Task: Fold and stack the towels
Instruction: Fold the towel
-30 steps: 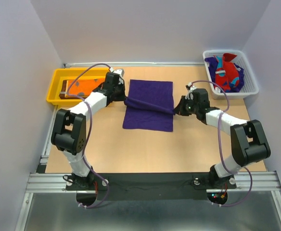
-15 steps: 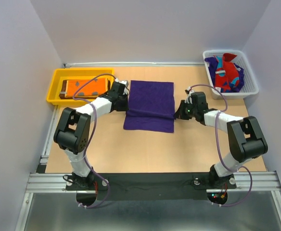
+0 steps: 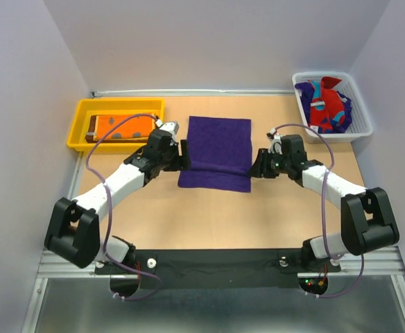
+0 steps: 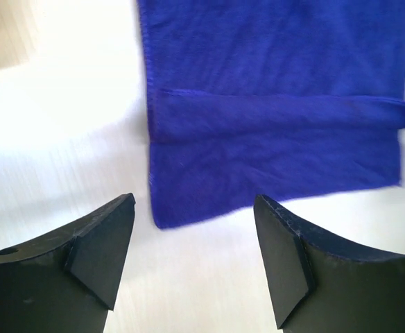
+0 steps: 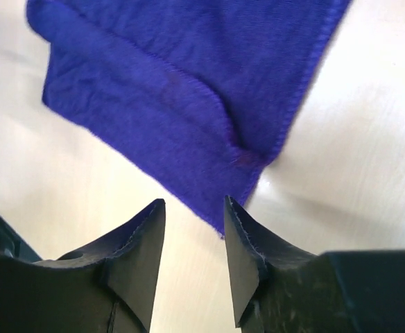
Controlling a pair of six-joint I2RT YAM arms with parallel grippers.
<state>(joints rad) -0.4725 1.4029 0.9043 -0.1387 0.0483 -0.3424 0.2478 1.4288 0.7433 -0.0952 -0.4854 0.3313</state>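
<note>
Top external view: nearest the camera, both arms reach out from their bases over the wooden table (image 3: pixel 209 215) toward its middle. The left gripper (image 3: pixel 182 154) sits just off the left edge of the deep purple towel (image 3: pixel 216 139), its jaws spread wide with nothing between them. The left wrist view confirms it, with only bare tabletop between the fingers and the cloth's near-left corner just ahead of them. The right gripper (image 3: pixel 258 164) sits just beside the towel's right edge, low toward its near corner. Its jaws stand apart by a narrower gap and hold nothing, and in the right wrist view the towel's corner lies just beyond the tips. The towel lies flat in the middle of the table between the two grippers, roughly square. Its edges run near-to-far and side-to-side, and a doubled-over band crosses it from left to right along the near end. Farther back on the left, a yellow tray (image 3: pixel 78 132) holds an orange printed towel (image 3: pixel 123 126), folded long and lying left-to-right. At the far right, a white mesh basket (image 3: pixel 360 111) holds a crumpled red and teal towel (image 3: pixel 327 104).
</note>
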